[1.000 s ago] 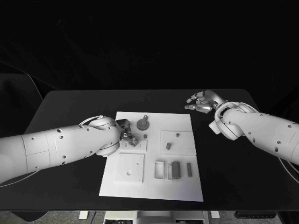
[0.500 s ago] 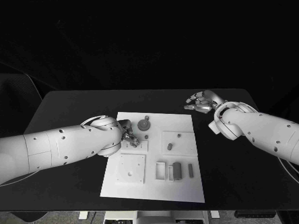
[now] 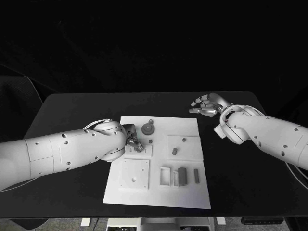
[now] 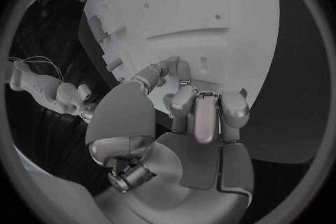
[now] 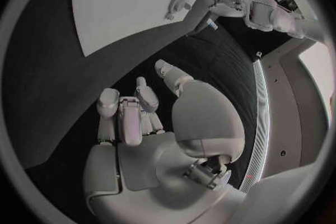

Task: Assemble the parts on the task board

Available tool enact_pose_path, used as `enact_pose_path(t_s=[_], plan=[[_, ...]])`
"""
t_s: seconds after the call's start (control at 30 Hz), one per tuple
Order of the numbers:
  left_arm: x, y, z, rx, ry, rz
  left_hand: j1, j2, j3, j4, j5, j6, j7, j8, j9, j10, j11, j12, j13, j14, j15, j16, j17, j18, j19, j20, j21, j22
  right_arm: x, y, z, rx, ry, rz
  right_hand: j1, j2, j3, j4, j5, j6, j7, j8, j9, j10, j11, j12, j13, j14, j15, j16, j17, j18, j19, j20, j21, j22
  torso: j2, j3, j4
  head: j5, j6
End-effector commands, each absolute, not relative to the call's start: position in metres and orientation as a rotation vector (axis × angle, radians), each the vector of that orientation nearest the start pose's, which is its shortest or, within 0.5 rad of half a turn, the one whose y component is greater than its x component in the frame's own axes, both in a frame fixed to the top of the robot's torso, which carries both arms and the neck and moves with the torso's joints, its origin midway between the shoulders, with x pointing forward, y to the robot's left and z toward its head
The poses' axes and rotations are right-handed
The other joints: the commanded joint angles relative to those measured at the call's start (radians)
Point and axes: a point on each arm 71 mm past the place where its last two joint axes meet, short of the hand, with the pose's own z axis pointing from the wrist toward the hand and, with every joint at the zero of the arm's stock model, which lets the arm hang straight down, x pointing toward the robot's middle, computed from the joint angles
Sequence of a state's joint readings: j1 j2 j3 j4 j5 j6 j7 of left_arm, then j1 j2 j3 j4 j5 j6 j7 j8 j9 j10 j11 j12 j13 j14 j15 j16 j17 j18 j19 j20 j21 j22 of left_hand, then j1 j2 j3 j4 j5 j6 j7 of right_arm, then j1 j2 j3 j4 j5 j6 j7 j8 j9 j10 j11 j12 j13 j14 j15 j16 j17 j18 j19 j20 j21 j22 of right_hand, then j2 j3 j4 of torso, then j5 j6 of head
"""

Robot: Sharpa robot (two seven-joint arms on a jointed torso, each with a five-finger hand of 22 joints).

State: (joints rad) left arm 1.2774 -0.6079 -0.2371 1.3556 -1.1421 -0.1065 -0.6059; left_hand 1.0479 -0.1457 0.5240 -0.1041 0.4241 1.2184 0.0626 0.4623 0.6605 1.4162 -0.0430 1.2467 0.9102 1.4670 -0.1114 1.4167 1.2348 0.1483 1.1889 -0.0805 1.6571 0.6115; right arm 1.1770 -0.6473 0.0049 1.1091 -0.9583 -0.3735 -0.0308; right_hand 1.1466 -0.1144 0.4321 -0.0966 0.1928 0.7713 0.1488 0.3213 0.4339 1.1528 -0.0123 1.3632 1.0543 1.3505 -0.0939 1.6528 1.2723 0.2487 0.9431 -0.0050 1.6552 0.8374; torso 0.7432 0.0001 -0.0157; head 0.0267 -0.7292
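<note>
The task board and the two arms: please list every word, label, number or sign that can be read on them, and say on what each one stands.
None: no text can be read.
Task board: plain white, with no print to be seen.
Parts: no marks to be seen.
Left hand and right hand: no brand or number legible.

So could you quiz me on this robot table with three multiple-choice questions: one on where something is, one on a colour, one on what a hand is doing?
1. Where is the right hand?
A. Over the black table, beside the task board
B. On the board
C. Under the table

2. What colour is the task board?
A. Red
B. White
C. Green

3. What is the right hand holding?
A. A round part
B. A cable
C. Nothing

Answers:
1 A: head view shows it off the board's far right corner.
2 B: a pale plate on black.
3 C: right wrist view shows curled fingers around nothing.
</note>
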Motion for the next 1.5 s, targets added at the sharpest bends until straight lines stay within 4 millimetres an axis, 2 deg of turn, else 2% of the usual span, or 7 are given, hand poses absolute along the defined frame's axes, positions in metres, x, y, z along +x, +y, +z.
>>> enact_pose_path(t_s=[0.03,0.5,0.93,1.0,1.2,1.37,1.5], plan=[[0.497,0.160,-0.254,-0.137,2.190,-0.241,-0.019,-0.005,-0.006,0.000,-0.025,0.064,-0.029,0.255,0.155,0.069,-0.059,-0.006,0.000,0.020,-0.015,0.000,-0.002,0.114,0.004,0.001,0.117,0.001,0.558,-0.233,-0.210,0.446,1.671,0.722,-0.011,-0.001,-0.002,0.006,0.006,0.011,0.021,0.005,0.000,-0.006,-0.002,-0.004,-0.001,-0.008,0.000,0.005,-0.001,0.013,0.004,-0.001,0.057,-0.001,0.000,0.0001,0.0004,-0.001,0.001],[0.498,0.162,-0.253,-0.157,2.174,-0.244,-0.097,-0.013,-0.027,0.017,-0.155,0.035,-0.026,0.291,0.156,0.062,-0.059,-0.005,-0.001,0.018,-0.016,-0.003,-0.005,0.114,0.002,-0.002,0.112,0.001,0.558,-0.234,-0.210,0.447,1.673,0.720,-0.011,-0.001,-0.001,0.006,0.006,0.011,0.021,0.005,0.000,-0.006,-0.002,-0.004,-0.001,-0.008,0.000,0.005,-0.001,0.013,0.004,-0.001,0.057,-0.002,0.000,0.0006,-0.0004,-0.003,0.002],[0.497,0.168,-0.253,-0.205,2.172,-0.274,-0.126,-0.024,-0.041,0.014,-0.222,0.021,-0.025,0.303,0.154,0.056,-0.059,-0.006,-0.002,0.014,-0.016,-0.005,-0.005,0.114,-0.002,-0.003,0.110,0.002,0.557,-0.234,-0.211,0.448,1.675,0.719,-0.011,0.000,-0.001,0.006,0.006,0.011,0.021,0.005,0.000,-0.006,-0.002,-0.004,-0.001,-0.008,0.000,0.005,-0.001,0.013,0.004,-0.001,0.057,-0.002,0.000,0.0007,-0.0004,-0.003,0.008],[0.497,0.169,-0.253,-0.220,2.170,-0.286,-0.141,-0.028,-0.062,0.004,-0.238,-0.004,-0.018,0.298,0.151,0.041,-0.056,-0.010,-0.003,0.003,-0.014,-0.010,-0.005,0.114,-0.012,-0.002,0.106,0.001,0.557,-0.235,-0.212,0.449,1.675,0.718,-0.012,0.000,-0.001,0.006,0.006,0.011,0.021,0.005,0.000,-0.006,-0.002,-0.004,-0.001,-0.009,0.000,0.004,-0.002,0.013,0.004,-0.001,0.057,-0.002,0.000,0.0006,-0.0004,-0.003,0.009],[0.497,0.173,-0.250,-0.269,2.139,-0.333,-0.161,-0.028,-0.114,-0.015,-0.242,-0.059,-0.001,0.286,0.148,-0.005,-0.046,-0.030,-0.009,-0.033,-0.011,-0.031,-0.006,0.114,-0.046,0.002,0.093,-0.004,0.557,-0.236,-0.212,0.450,1.675,0.716,-0.012,0.000,-0.001,0.006,0.006,0.011,0.021,0.005,0.000,-0.006,-0.002,-0.004,-0.001,-0.009,0.000,0.004,-0.002,0.013,0.004,-0.001,0.057,-0.002,-0.001,0.0008,-0.0001,-0.003,0.015],[0.496,0.174,-0.247,-0.318,2.090,-0.383,-0.115,-0.016,-0.116,-0.018,-0.241,-0.142,0.025,0.258,0.137,-0.082,-0.024,-0.074,-0.029,-0.104,-0.002,-0.086,-0.022,0.107,-0.115,0.012,0.057,-0.024,0.557,-0.237,-0.213,0.452,1.675,0.713,-0.012,0.000,-0.001,0.006,0.006,0.011,0.021,0.005,0.000,-0.006,-0.002,-0.003,-0.001,-0.008,0.000,0.005,-0.001,0.013,0.004,-0.001,0.057,-0.002,-0.001,0.0006,0.0000,-0.003,0.024],[0.496,0.177,-0.242,-0.329,2.065,-0.397,-0.099,-0.015,-0.118,-0.015,-0.242,-0.207,0.046,0.222,0.118,-0.161,0.008,-0.137,-0.063,-0.178,0.016,-0.163,-0.056,0.084,-0.193,0.026,0.003,-0.056,0.557,-0.237,-0.213,0.452,1.675,0.713,-0.012,0.000,-0.001,0.006,0.006,0.011,0.021,0.005,0.000,-0.006,-0.002,-0.003,-0.001,-0.008,0.000,0.005,-0.001,0.013,0.004,-0.001,0.057,-0.002,-0.001,0.0009,0.0001,-0.002,0.032]])
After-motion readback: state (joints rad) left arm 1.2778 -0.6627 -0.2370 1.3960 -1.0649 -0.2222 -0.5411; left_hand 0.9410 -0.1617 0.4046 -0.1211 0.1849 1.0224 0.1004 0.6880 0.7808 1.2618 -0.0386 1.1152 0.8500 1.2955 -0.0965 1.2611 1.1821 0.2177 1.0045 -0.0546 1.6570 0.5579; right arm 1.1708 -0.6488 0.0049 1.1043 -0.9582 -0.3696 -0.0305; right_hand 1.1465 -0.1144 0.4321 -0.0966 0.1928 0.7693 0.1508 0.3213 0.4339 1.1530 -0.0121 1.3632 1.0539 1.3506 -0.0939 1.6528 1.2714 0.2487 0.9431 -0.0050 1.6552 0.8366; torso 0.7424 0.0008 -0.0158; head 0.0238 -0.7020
